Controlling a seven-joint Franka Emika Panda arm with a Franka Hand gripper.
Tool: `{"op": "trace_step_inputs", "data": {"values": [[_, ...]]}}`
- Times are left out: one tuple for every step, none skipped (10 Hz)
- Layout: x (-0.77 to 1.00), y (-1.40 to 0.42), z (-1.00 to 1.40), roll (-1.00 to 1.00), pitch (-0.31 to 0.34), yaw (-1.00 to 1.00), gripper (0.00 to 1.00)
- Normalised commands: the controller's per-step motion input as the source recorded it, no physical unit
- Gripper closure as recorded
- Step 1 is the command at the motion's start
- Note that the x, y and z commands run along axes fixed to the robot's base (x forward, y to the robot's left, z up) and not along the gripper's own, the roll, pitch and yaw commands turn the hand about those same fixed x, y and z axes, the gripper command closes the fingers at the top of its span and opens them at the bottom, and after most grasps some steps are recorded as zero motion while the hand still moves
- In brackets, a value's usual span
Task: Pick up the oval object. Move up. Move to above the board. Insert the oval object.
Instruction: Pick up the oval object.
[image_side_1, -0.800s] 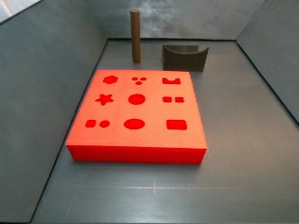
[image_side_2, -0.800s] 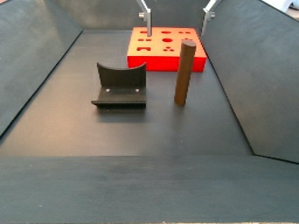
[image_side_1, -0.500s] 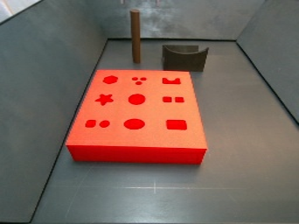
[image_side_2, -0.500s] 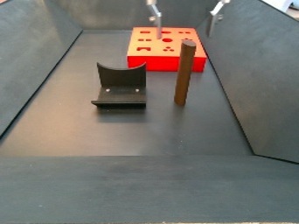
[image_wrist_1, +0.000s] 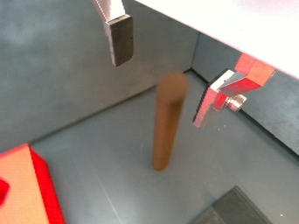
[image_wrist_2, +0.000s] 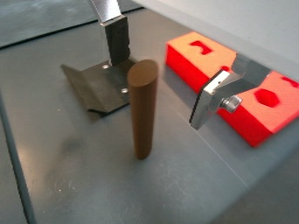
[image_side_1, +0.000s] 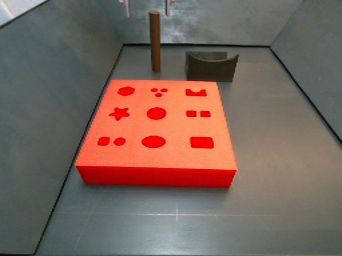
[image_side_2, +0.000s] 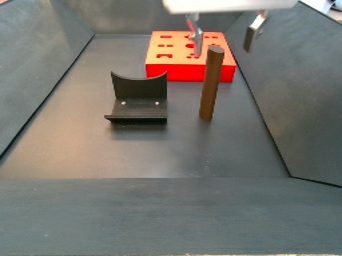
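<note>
Grey walls slope down around a dark, flat floor, and everything sits inside that trough. Going left to right in a side view, the fixture (image_side_2: 136, 97) stands first, an L-shaped bracket on its plate, then the oval object (image_side_2: 210, 84), a slim brown peg upright on the floor just beside it. Behind both lies the board (image_side_2: 189, 54), bright red, and every shaped cutout I can see in its top is empty (image_side_1: 156, 117).

The pincer (image_wrist_2: 163, 74) hangs over the peg with its jaws spread wide and nothing between them; one finger (image_wrist_2: 115, 39) and its partner (image_wrist_2: 212, 99) flank the peg's top without touching. The peg looks rigid and light, probably smooth wood or plastic, so I'd expect it to tip if nudged. A grip near its upper end, square across the sides, seems best.
</note>
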Motion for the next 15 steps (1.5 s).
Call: {"op": "trace_step_inputs", "data": {"values": [[0.14,0.00,-0.08,0.02,0.000,0.01,0.00],[0.08,0.00,0.00,0.03,0.006,0.00,0.00],[0.00,0.00,-0.01,0.01,0.000,0.05,0.00],[-0.11,0.10,-0.29,0.00,0.000,0.20,0.00],[-0.09,0.04,-0.43,0.00,-0.003,0.27,0.00],[-0.05,0.00,0.00,-0.01,0.000,0.00,0.00],[0.00,0.00,0.00,0.00,0.000,0.00,1.00],[0.00,0.00,0.00,0.00,0.000,0.00,1.00],[0.00,0.00,0.00,0.00,0.000,0.00,1.00],[0.00,0.00,0.00,0.00,0.000,0.00,1.00],[0.00,0.00,0.00,0.00,0.000,0.00,1.00],[0.00,0.00,0.00,0.00,0.000,0.00,1.00],[0.00,0.00,0.00,0.00,0.000,0.00,1.00],[0.00,0.00,0.00,0.00,0.000,0.00,1.00],[0.00,0.00,0.00,0.00,0.000,0.00,1.00]]}}
